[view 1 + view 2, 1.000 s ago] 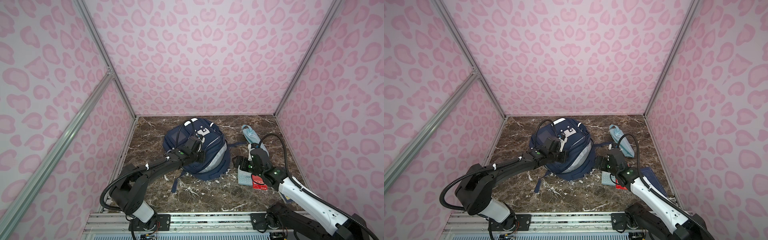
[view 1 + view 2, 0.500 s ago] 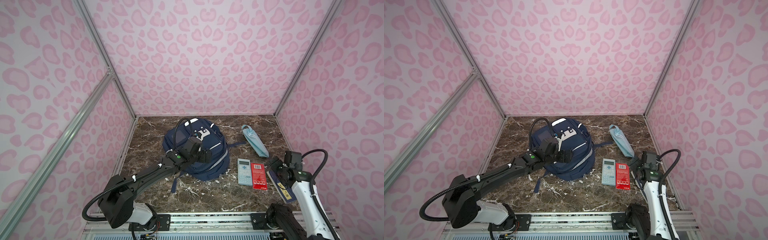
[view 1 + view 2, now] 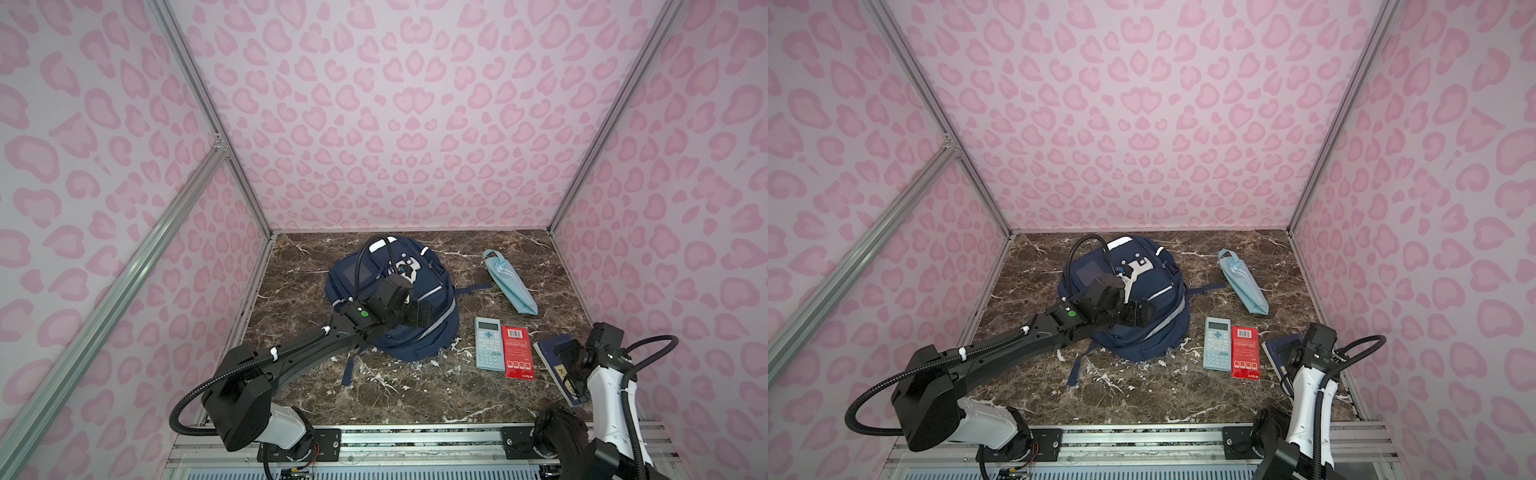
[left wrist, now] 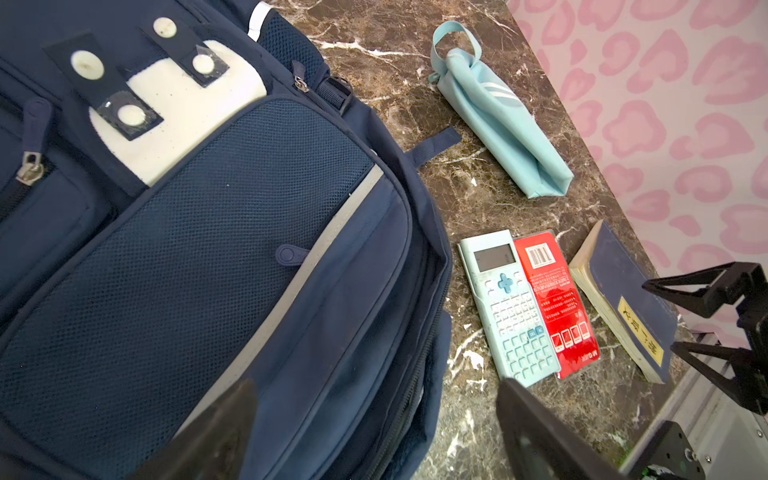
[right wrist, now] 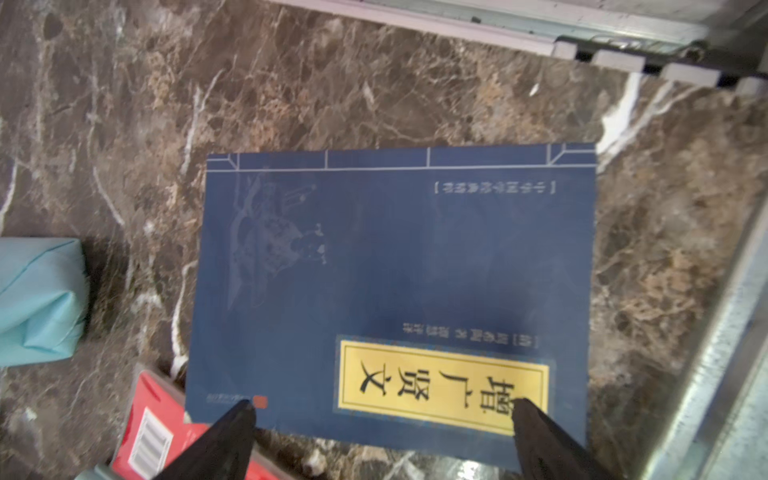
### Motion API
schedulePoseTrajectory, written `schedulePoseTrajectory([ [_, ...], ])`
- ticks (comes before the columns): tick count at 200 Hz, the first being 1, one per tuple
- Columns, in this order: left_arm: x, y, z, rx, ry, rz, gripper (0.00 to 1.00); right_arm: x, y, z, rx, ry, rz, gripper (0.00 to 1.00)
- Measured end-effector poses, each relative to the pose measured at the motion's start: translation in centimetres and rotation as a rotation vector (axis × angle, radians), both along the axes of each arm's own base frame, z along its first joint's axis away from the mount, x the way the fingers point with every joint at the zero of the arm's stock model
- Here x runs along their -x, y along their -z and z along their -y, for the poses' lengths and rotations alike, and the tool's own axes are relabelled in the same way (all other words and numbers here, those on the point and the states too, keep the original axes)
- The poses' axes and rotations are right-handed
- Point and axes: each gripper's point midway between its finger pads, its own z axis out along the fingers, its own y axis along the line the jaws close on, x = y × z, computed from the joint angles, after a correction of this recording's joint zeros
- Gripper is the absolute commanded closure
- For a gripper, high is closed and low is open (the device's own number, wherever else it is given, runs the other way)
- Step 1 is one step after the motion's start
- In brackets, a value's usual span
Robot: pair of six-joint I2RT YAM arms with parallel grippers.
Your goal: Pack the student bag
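In both top views the student bag (image 3: 409, 347), a large navy blue fabric backpack with white reflective stripes, lies face up on the left-centre of the brown marble tabletop (image 3: 415, 395). That probably keeps its pockets and zips reachable from above. The left gripper (image 3: 422, 313) hangs over the bag's front panel. The things to pack sit in a loose row on the bag's right side, likely so the right arm can reach them: a light blue striped fabric pouch (image 3: 509, 282), a pale blue calculator (image 3: 489, 344) touching a flat red packet with a barcode (image 3: 516, 352), and a dark blue paperback book (image 3: 548, 348). The right gripper (image 3: 566, 360) is poised above the book near the table's edge.

The left wrist view shows the left gripper's dark fingers (image 4: 224, 424) spread wide above the bag's mesh pocket, with nothing clamped between them. Whether they touch the fabric cannot be told, nor whether the main compartment is unzipped. The two pocket zip pulls in sight look closed. This view also catches the right gripper with its jaws parted.

The right wrist view looks straight down on the book's cover with its yellow title label. The fingertips (image 5: 247, 405) stand wide apart over one long edge and hold nothing. This looks like a line-up for picking the book, which lies flat and will be awkward to get under.
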Motion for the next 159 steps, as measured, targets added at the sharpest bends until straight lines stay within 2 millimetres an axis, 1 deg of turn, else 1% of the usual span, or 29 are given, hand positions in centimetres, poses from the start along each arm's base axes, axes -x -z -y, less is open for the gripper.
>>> schedulePoseTrajectory([
  [41, -0.2, -0.9, 1.2, 0.043, 0.024, 0.008, 0.08, 1.8, 0.4, 2.2, 0.078, 0.101, -0.079, 0.02],
  [63, -0.1, -1.0, 1.5, 0.052, 0.033, 0.007, 0.08, 2.5, 1.1, 2.5, 0.080, 0.130, -0.103, 0.02],
  [102, 0.2, -0.5, 1.5, 0.054, 0.044, -0.003, 0.08, 2.1, 1.4, 3.0, 0.094, 0.141, -0.074, 0.02],
  [133, 0.4, -0.3, 1.7, 0.065, 0.055, -0.005, 0.08, 2.3, 3.4, 2.3, 0.051, 0.131, -0.093, 0.02],
  [145, 0.4, -0.3, 1.7, 0.067, 0.056, -0.004, 0.08, 1.8, 3.6, 2.5, 0.053, 0.123, -0.081, 0.02],
  [154, 0.4, -0.3, 1.6, 0.067, 0.055, -0.004, 0.08, 1.5, 3.7, 2.6, 0.057, 0.114, -0.073, 0.04],
  [159, 0.4, -0.4, 1.6, 0.068, 0.055, -0.003, 0.08, 1.3, 3.7, 2.7, 0.066, 0.099, -0.070, 0.08],
])
